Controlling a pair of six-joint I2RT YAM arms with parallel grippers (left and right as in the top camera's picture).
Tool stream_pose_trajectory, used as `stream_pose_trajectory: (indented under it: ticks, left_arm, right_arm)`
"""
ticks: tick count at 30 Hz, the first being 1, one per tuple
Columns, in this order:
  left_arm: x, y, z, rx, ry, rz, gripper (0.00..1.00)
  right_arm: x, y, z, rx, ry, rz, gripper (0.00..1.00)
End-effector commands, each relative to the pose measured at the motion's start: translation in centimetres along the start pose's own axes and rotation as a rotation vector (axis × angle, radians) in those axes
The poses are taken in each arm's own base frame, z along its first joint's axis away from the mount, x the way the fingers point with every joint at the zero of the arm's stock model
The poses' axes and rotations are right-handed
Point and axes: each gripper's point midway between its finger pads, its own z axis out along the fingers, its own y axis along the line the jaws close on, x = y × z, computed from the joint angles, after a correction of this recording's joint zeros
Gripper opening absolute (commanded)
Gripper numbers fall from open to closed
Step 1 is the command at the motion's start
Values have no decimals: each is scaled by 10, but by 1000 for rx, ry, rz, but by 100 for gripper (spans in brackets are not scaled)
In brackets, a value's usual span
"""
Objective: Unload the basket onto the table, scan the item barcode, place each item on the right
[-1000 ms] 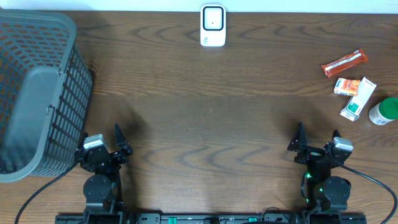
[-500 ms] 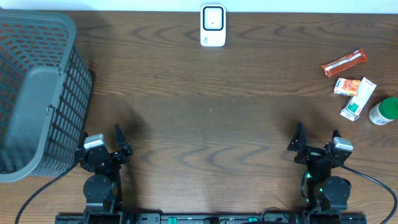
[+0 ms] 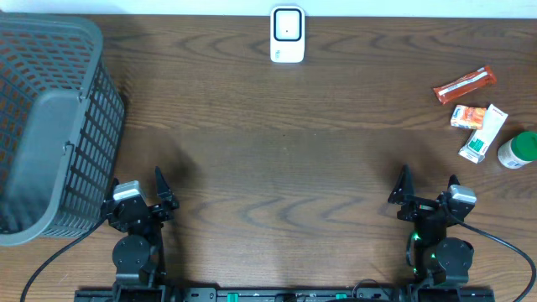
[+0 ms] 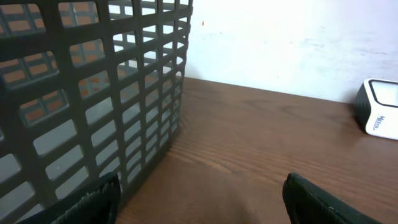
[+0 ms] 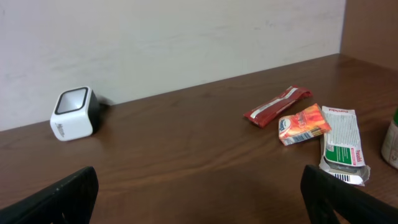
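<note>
The left end effector (image 3: 137, 188) near 7 o'clock and the right end effector (image 3: 428, 190) near 5 o'clock both stand wide and empty over the brown wooden tabletop (image 3: 277, 151); neither touches anything. The candidate items cluster at 2 to 3 o'clock, well apart from both: a long red foil snack wrapper (image 3: 464, 85), a small orange sachet (image 3: 468, 116), a white-and-green cardboard box (image 3: 484, 132) and a green-capped white bottle (image 3: 518, 150); the white box-shaped scanner (image 3: 287, 34) sits at 12 o'clock, the grey plastic lattice basket (image 3: 50, 126) at 9. All look light; wrapper and sachet are likely soft and slippery, so the stiff box, taken across its long sides, seems the surest hold; dark stripes at its near end in the right wrist view may be a barcode, too small to confirm; the bottle is cut off there at the frame edge; no other barcode shows.
</note>
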Motion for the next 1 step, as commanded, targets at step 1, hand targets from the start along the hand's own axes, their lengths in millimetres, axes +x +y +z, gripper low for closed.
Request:
stream_pose_trajectory:
  ticks: [1]
  left_arm:
    - [17, -2, 2, 12, 36, 17, 84]
  right_arm:
    - [0, -1, 0, 3, -2, 11, 99]
